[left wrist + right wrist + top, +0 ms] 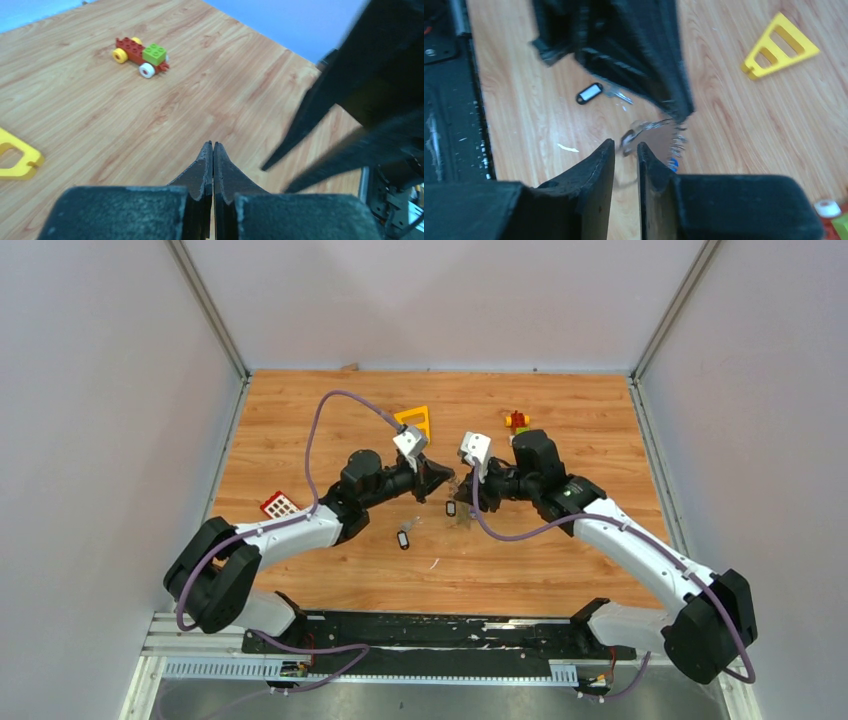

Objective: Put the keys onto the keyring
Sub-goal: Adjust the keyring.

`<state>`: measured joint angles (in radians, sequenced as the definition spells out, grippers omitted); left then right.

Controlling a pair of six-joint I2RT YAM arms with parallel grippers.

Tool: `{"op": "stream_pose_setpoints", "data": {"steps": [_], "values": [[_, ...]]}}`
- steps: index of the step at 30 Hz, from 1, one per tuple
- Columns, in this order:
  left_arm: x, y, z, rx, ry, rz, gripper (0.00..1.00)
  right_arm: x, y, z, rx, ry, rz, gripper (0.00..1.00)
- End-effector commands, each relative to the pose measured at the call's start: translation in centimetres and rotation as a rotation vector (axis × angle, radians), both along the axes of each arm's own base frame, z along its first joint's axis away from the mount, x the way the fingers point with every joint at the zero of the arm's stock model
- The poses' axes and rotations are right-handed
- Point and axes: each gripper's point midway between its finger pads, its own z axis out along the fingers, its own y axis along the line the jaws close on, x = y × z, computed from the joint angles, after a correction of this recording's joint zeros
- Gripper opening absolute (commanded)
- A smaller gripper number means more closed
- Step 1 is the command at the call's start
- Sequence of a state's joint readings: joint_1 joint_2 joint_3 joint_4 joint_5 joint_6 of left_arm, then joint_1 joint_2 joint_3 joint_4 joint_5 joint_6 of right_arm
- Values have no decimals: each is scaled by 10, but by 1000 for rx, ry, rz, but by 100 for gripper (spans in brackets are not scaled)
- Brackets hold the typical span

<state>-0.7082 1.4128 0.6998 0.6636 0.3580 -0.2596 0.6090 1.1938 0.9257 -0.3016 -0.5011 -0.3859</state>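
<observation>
Grey walls enclose a wooden table [560,570]. Above its middle the keyring [651,126] is held up, a blurred silver loop apparently pinched at the tip of the left gripper [213,150], whose jaws are pressed fully together. Keys [677,144], one with a blue tag, seem to hang from the loop, but a count is prevented by blur. The right gripper [625,148] is set just beside the loop's near end. Its jaws are parted by a narrow gap, and nothing can be seen clamped between them. One key [590,93] with a black tag lies flat on the table below the left gripper. Farther out are a yellow triangle [780,46] and a toy car [141,51].

The step in hand is judged to be the taking of the keyring by the right gripper. The loop should be held steady with its opening turned toward the right arm. The key should later be taken by its tag, so that its eye is left free for threading.
</observation>
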Motion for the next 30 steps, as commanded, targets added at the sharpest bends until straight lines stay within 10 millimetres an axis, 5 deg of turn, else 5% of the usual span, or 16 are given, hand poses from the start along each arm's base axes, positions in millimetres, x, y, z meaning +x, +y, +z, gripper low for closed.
{"op": "stream_pose_setpoints", "data": {"steps": [1,6,14,19,30], "values": [[11,10,51,-106,-135,16,0,-32,19,38,117,-19,199,29],[-4,14,77,-176,-265,-88,0,-37,11,44,133,-80,201,41],[-52,11,89,-270,-399,-338,0,-18,-5,63,150,-135,109,29],[-81,11,90,-361,-418,-508,0,-25,-14,74,192,-176,187,28],[-74,9,83,-301,-416,-488,0,-63,-14,75,240,-141,375,29]]}}
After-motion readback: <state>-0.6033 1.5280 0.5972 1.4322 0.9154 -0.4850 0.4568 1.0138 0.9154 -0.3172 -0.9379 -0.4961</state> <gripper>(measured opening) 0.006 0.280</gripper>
